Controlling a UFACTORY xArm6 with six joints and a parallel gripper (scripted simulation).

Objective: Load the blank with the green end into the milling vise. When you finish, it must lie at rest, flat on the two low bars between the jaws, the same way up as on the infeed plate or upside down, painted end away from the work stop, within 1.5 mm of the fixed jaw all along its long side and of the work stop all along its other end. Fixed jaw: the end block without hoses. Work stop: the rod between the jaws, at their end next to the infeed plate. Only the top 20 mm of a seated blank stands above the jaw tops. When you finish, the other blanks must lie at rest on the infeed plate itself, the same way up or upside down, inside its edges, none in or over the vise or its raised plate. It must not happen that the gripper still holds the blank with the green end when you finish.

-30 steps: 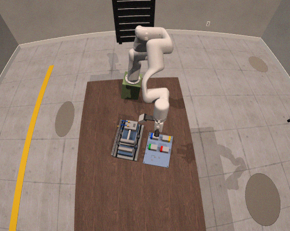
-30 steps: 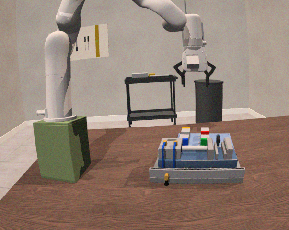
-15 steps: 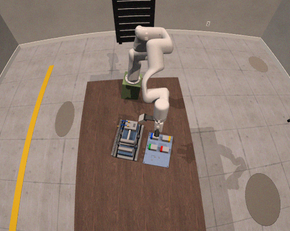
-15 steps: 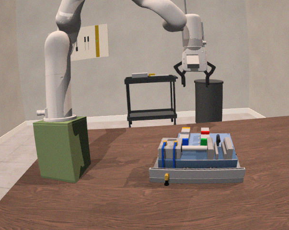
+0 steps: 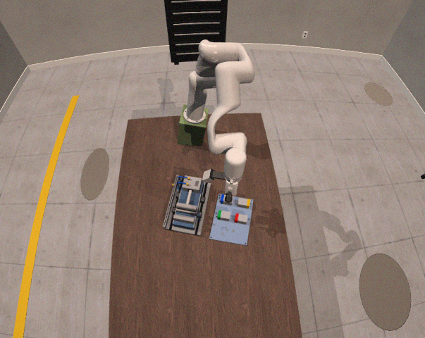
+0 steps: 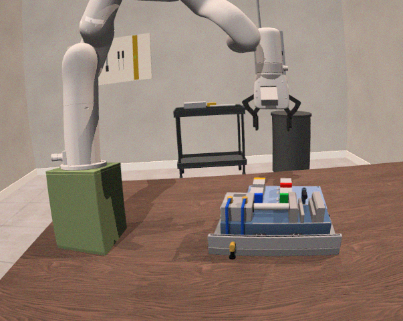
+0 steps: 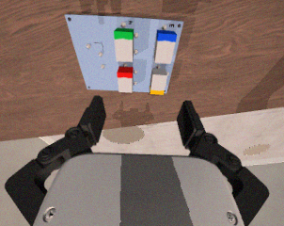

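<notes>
Top: I see arm over table (image 5: 150, 276), vise (image 5: 186, 207) beside infeed plate (image 5: 230, 235); green blank (image 5: 224, 215) on plate next to red blank (image 5: 241, 218).
Exterior: my gripper (image 6: 271, 124) high above plate, fingers spread wide, nothing between.
Wrist: green blank (image 7: 123, 44) flat on plate (image 7: 86, 52), blue blank (image 7: 165, 46) and yellow blank (image 7: 158, 81) alongside, gripper fingers well apart.
</notes>
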